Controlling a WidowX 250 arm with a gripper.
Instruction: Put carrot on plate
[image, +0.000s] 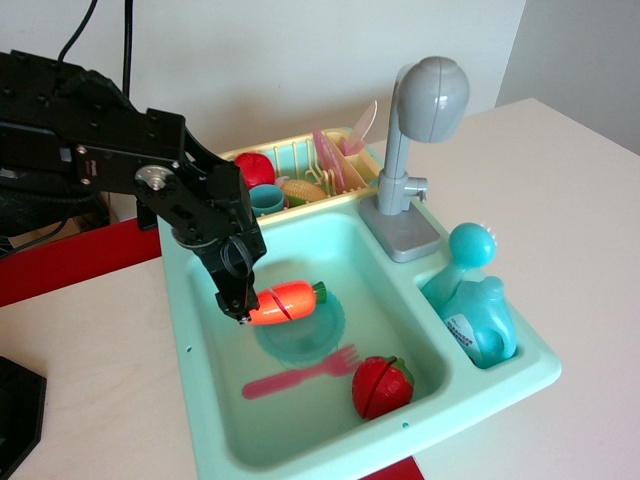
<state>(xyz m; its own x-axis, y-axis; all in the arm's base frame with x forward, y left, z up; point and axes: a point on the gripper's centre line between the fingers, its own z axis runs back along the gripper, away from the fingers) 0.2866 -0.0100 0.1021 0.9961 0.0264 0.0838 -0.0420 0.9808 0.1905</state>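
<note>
The orange carrot (287, 302) lies on its side across the upper left part of the teal plate (308, 341), green stem end pointing right. The plate sits on the floor of the mint toy sink (400, 300). My gripper (240, 306) hangs just left of the carrot's tip, fingertips next to it. The jaws look parted and no longer clamp the carrot. The arm hides the sink's back left corner.
A pink fork (298, 375) and a round red toy fruit (381, 386) lie in the sink in front of the plate. A grey faucet (415, 150) stands at the back right. A yellow rack (300, 175) holds pink plates and toys. A blue bottle (478, 310) sits right.
</note>
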